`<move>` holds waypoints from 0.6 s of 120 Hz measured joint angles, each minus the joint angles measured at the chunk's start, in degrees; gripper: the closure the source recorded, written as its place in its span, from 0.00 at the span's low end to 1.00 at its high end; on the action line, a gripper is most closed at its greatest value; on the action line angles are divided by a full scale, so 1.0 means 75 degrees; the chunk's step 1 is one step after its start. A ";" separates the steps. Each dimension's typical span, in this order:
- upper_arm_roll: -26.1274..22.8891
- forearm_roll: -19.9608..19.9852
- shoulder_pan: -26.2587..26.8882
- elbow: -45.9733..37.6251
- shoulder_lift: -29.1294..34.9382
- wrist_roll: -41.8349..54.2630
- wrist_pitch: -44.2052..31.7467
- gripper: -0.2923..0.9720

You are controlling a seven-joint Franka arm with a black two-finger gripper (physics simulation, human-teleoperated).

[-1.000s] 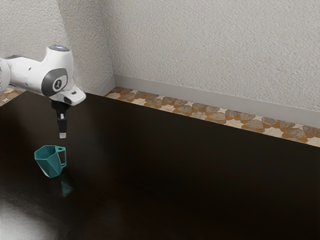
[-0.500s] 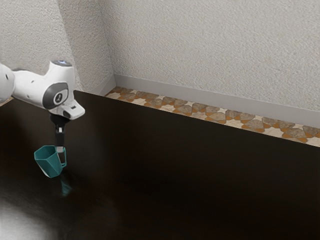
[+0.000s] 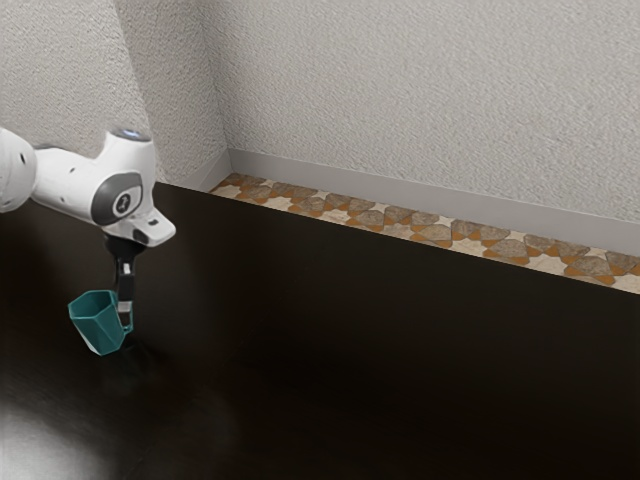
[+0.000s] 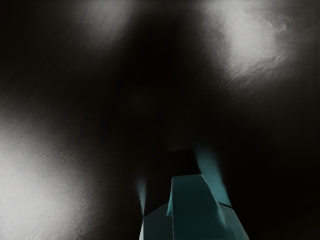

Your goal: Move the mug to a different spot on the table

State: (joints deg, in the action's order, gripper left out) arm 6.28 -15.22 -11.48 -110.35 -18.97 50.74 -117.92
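A teal faceted mug (image 3: 96,320) sits tilted on the dark table (image 3: 350,340), near the exterior view's left edge. Its handle faces the exterior view's right. My black gripper (image 3: 124,316) hangs straight down from the white arm and has its tip down at the mug's handle, beside the rim. In the wrist view the mug (image 4: 195,212) appears as a blurred teal shape just under my hand, with the glossy table behind it.
The dark table stretches wide toward the exterior view's right and front. A textured white wall (image 3: 420,90) with a grey baseboard stands behind it, and a strip of patterned floor tiles (image 3: 450,235) runs along the table's far edge.
My hand has come down from well above the mug until its tip is level with the handle. The mug has stayed where it was.
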 joint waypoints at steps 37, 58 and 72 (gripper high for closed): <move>0.0215 0.0016 0.0143 -0.0126 -0.0059 -0.0292 -0.0034 0.44; 0.0218 0.0017 0.0258 -0.0115 -0.0090 -0.0391 -0.0112 0.57; 0.0310 0.0016 0.0293 -0.0131 -0.0145 -0.0435 -0.0131 0.62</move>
State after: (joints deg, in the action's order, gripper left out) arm 8.60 -15.10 -9.28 -111.33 -20.05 47.47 -118.90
